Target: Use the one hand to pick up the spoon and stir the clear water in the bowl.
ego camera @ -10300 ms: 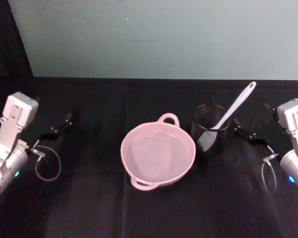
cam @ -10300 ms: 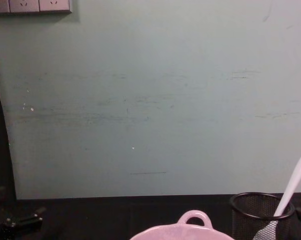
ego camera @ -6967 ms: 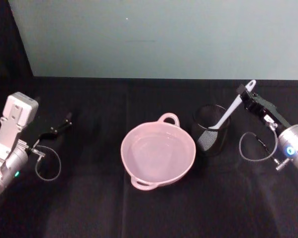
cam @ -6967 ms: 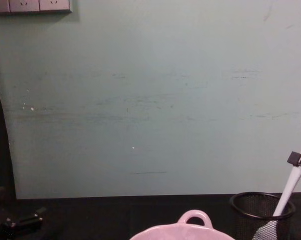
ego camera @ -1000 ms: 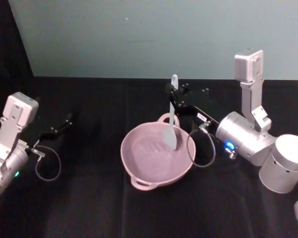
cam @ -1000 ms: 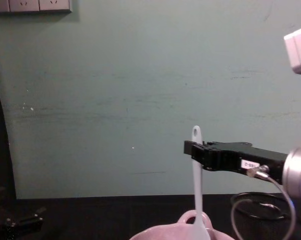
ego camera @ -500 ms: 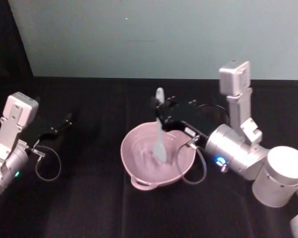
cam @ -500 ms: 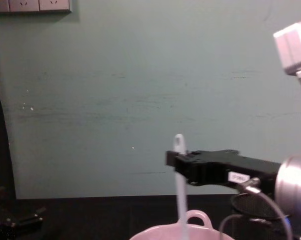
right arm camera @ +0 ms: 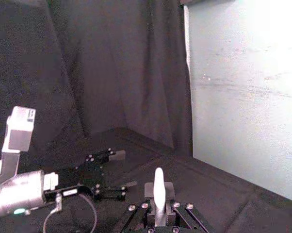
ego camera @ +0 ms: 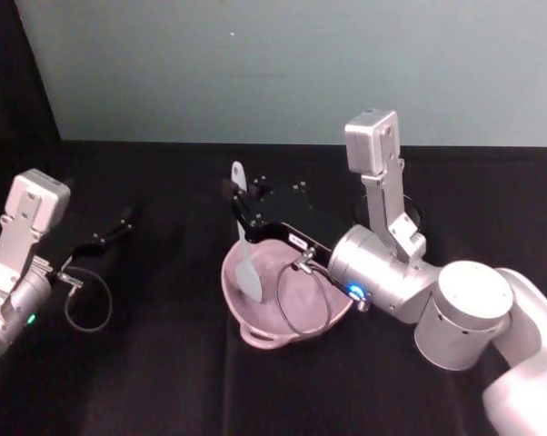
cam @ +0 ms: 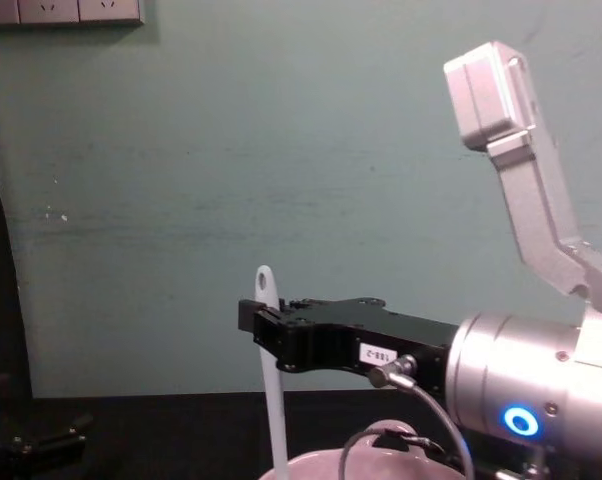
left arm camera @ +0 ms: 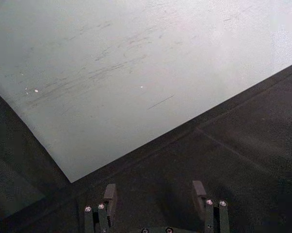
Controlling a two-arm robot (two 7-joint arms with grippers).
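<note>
- Starting nearest you, the bowl (ego camera: 255, 334) sat at the middle of the black table (ego camera: 164, 381).
- The spoon (ego camera: 243, 238) stood nearly upright, with its blade down inside the bowl's left part and its holed handle end poking above the jaws.
- Your right gripper (ego camera: 238, 203) hung over the bowl's far left rim, jaws clamped on the spoon's upper handle.
- Your left gripper (ego camera: 110, 232) sat parked low at the table's left, well apart from the bowl, its fingers (left arm camera: 199, 194) spread.
- Farthest back, you had the pale green wall (ego camera: 301, 73).
</note>
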